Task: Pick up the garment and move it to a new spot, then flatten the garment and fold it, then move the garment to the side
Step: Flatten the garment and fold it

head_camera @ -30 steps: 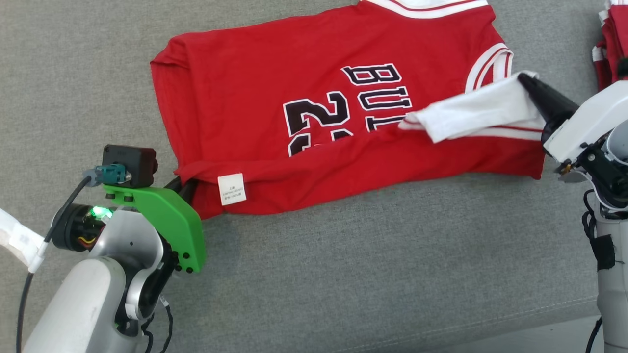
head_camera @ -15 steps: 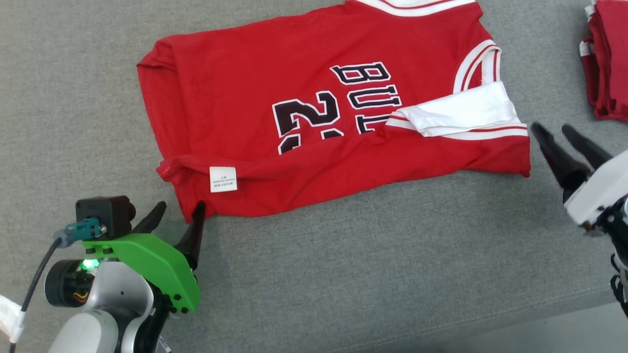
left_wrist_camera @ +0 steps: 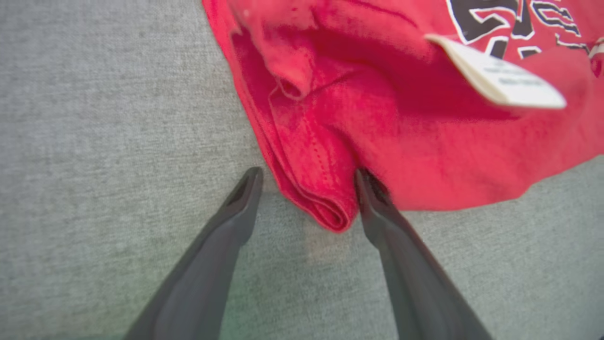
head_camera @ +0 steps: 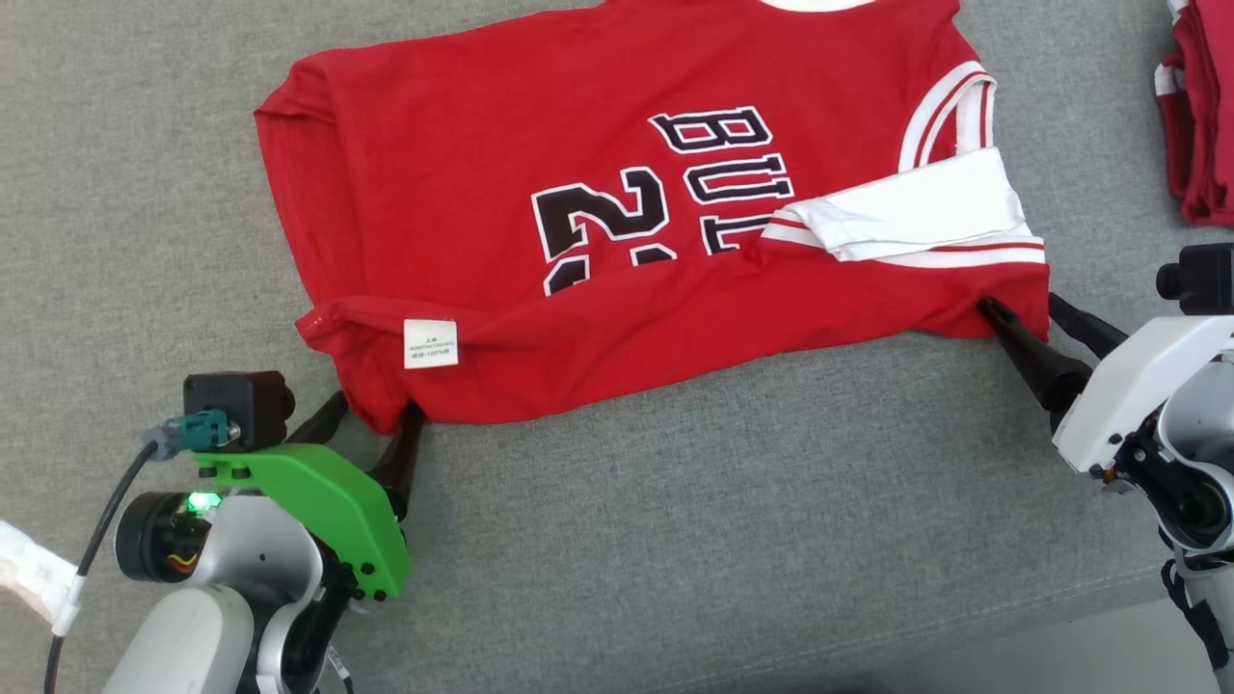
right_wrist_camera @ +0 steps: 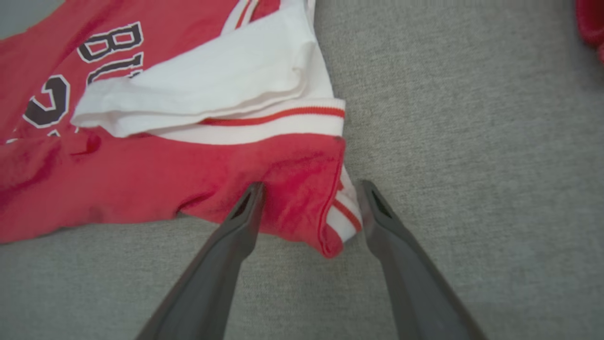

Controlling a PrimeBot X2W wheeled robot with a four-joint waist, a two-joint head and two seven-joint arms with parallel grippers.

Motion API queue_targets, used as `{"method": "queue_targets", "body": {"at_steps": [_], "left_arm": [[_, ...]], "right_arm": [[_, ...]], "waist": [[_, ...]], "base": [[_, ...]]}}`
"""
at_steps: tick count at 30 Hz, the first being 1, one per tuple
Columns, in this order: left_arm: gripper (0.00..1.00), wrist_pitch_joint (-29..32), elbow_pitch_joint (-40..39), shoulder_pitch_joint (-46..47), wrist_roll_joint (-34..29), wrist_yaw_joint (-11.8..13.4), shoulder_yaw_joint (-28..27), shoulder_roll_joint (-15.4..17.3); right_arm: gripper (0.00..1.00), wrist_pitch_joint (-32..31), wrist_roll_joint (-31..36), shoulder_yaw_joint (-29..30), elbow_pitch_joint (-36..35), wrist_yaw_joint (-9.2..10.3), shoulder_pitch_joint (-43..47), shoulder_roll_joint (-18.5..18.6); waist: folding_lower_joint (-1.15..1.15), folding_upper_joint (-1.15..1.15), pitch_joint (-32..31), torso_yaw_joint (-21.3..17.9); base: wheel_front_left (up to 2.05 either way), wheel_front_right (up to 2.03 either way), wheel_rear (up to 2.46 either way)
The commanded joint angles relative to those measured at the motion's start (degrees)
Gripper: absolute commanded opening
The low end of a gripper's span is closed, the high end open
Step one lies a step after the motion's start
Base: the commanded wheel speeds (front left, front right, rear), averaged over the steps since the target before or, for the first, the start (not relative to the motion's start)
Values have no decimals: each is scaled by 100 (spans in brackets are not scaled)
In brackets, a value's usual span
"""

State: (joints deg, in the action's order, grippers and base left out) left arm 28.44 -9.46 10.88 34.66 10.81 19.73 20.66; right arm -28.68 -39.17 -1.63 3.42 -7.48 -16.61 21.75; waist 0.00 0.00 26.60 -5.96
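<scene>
The left hand (head_camera: 374, 410) is open, its fingers either side of the jersey's (head_camera: 598, 241) doubled hem corner beside the white label (head_camera: 430, 343). The right hand (head_camera: 1022, 306) is also open, straddling the jersey's other near corner below the folded white panel (head_camera: 906, 212). The jersey lies spread on the grey worktop (head_camera: 723, 501). It looks light and limp and would likely sag, so those layered corners seem the best hold. Its far armhole is cut off, its lettering is partly folded under, and the red pile (head_camera: 1200, 116) past it is unclear.
</scene>
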Motion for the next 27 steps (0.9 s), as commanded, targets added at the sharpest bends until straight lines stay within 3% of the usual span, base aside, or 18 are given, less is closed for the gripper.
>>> {"method": "queue_targets", "body": {"at_steps": [1,2,3,4,5,6,7,16,20,25,26,27], "left_arm": [[100,77,87,31,36,-83,111,-51],[94,87,84,47,55,-101,136,-65],[54,103,86,70,65,-119,157,-78],[29,101,97,90,66,-133,169,-84],[0,117,118,110,68,-152,186,-68],[0,116,141,122,59,-170,197,-38],[0,107,160,130,62,-194,185,-7],[0,431,-526,-526,546,-543,11,572],[0,464,-988,-1147,697,-477,4,689],[0,341,-1350,-1917,783,-345,194,560],[9,280,-1374,-2014,794,-313,206,516],[45,219,-1397,-2106,785,-296,229,482]], "right_arm": [[100,18,-16,-36,37,-1,-66,35],[100,29,-10,-52,63,-1,-83,44],[100,36,-15,-80,93,-1,-111,54],[100,27,-28,-109,117,-1,-130,54],[88,4,-41,-155,154,-1,-153,66],[38,9,-45,-187,189,-1,-177,83],[0,27,-45,-223,248,-1,-200,112],[0,-303,-746,57,137,1,-44,632],[0,-821,-1130,257,-260,4,491,1007],[0,-1364,-1566,462,-725,3,1409,1251],[0,-1361,-1536,546,-762,3,1528,1277],[100,-1349,-1434,613,-804,3,1659,1323]], "waist": [[0,0,-21,5],[0,0,-24,7],[0,0,-26,12],[0,0,-27,16],[0,0,-29,16],[0,0,-32,15],[0,0,-43,13],[0,0,-415,59],[0,0,-558,112],[0,0,-584,156],[0,0,-572,168],[0,0,-547,188]], "base": [[0,0,0],[0,0,0],[0,0,0],[0,0,0],[0,0,0],[0,0,0],[0,0,0],[0,0,0],[0,0,0],[0,0,0],[0,0,0],[0,0,0]]}}
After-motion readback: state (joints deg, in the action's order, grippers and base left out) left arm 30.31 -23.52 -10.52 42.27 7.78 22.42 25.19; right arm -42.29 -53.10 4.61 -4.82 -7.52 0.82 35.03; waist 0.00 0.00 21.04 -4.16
